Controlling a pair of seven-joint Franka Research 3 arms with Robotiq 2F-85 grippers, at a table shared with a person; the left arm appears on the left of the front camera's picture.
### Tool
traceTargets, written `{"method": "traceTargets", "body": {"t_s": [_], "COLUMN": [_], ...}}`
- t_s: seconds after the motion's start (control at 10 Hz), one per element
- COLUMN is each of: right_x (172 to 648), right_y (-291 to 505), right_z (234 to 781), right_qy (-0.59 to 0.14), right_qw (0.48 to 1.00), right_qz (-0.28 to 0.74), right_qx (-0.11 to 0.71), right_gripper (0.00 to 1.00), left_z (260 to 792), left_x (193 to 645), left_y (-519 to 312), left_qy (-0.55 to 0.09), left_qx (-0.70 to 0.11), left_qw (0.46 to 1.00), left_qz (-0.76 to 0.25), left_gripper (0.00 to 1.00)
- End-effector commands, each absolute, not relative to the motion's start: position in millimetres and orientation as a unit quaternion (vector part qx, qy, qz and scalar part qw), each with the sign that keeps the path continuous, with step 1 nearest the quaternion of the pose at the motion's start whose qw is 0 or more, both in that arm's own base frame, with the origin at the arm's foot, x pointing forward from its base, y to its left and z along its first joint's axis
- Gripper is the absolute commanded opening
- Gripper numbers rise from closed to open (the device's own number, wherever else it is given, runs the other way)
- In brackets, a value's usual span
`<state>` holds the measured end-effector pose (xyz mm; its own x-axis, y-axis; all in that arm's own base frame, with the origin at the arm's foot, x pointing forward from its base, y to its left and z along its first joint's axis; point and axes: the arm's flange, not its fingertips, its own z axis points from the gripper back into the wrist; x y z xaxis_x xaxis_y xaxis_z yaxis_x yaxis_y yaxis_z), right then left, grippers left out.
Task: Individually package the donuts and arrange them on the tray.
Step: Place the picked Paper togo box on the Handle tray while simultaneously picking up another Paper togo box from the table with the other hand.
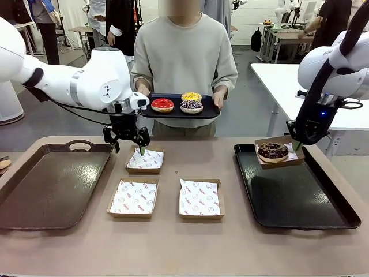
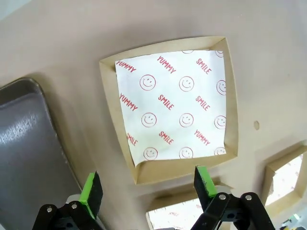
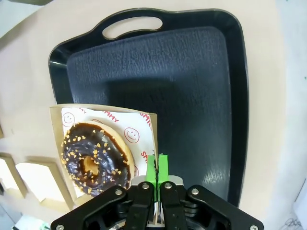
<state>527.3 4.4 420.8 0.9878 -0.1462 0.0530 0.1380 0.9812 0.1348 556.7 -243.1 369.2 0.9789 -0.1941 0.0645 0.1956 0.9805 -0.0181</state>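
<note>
A dark chocolate donut [image 1: 273,152] [image 3: 93,158] with nut crumbs lies in a cardboard box [image 1: 286,163] [image 3: 144,125]. My right gripper [image 1: 297,145] [image 3: 157,167] is shut on that box's rim and holds it well above the left side of the black tray [image 1: 300,199] [image 3: 192,72]. A person at the far side holds a small dark tray [image 1: 210,113] with a red donut [image 1: 162,104], a yellow donut [image 1: 191,96] and a sprinkled chocolate donut [image 1: 191,106]. My left gripper [image 1: 130,147] [image 2: 148,184] hangs open above the near edge of an empty paper-lined box [image 1: 145,160] [image 2: 175,105].
Two more empty lined boxes [image 1: 134,198] [image 1: 199,198] sit nearer the front edge, mid-table. A large brown tray [image 1: 52,184] [image 2: 24,143] lies at the left. A white table [image 1: 277,81] stands behind at the right.
</note>
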Motion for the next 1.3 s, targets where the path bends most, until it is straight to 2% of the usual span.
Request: {"method": "traceTargets", "body": {"t_s": [0.0,1.2], "right_x": [525,536], "right_y": [3,8], "right_z": [422,419], "right_qy": [-0.034,-0.030], "right_qw": [0.995,0.996], "right_qz": [-0.073,-0.055], "right_qx": [0.066,0.057], "right_gripper": [0.01,0.01], "left_z": [354,348], "left_x": [564,561], "left_y": [-248,-246], "left_qy": [-0.046,-0.037], "left_qx": [0.013,0.007], "left_qw": [0.993,0.992], "left_qz": [-0.104,-0.118], "left_gripper": [1.00,1.00]}}
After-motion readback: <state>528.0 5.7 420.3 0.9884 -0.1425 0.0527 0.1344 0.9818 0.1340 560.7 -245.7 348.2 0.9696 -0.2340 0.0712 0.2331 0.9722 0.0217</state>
